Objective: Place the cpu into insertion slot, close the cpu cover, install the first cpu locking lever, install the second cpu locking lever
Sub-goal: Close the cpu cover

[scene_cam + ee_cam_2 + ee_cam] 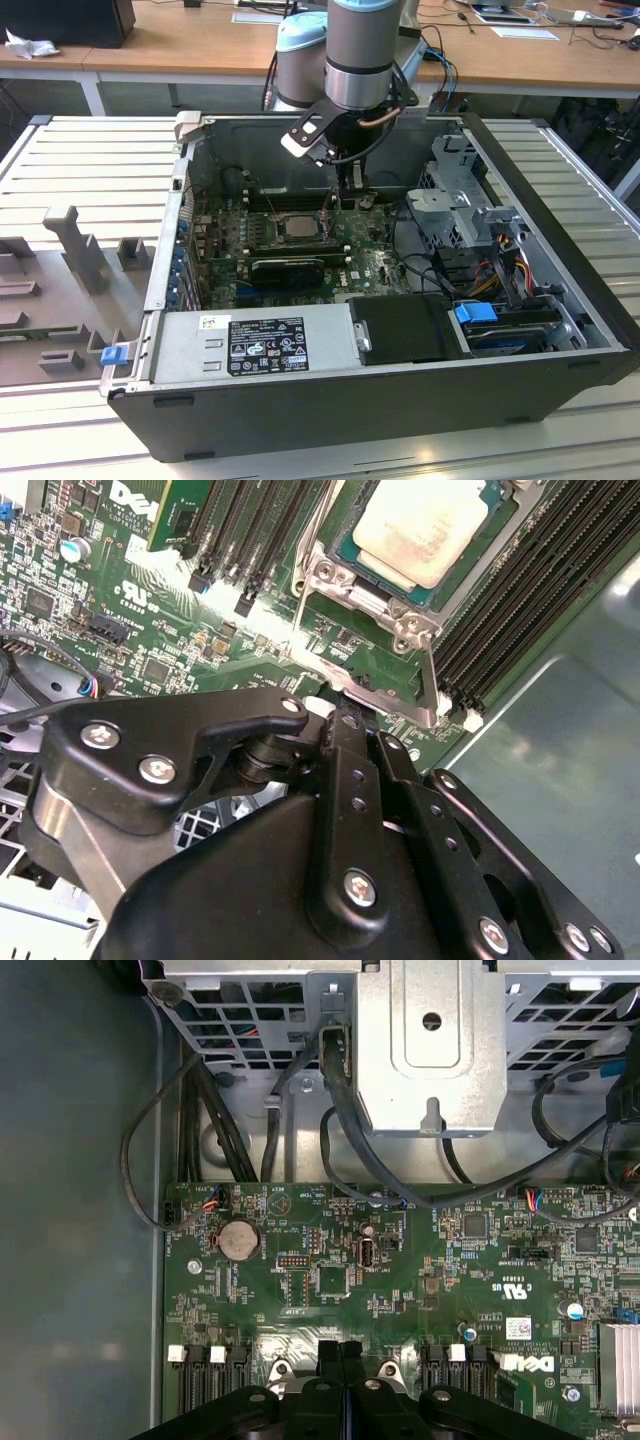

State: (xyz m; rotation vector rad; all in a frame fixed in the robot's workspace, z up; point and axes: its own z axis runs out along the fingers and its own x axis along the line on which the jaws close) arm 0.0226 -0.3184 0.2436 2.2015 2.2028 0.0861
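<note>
cpu [415, 525] seated in insertion slot [272, 228], cpu cover [330, 575] looks down; claw [340, 718] pinched closed, apparently empty, beside a locking lever [432, 680]; levers seem unfinished

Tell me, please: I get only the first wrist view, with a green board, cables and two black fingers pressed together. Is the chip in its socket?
Observer: Yes. In the second wrist view the cpu lies flat in the insertion slot.
Visitor: Where is the tool, then?
Observer: In the exterior view the tool reaches down into the open computer case, just to the exterior view's right of the cpu.
Visitor: Near anything?
Observer: In the second wrist view its tip is by a silvery locking lever beside the slot.
</note>
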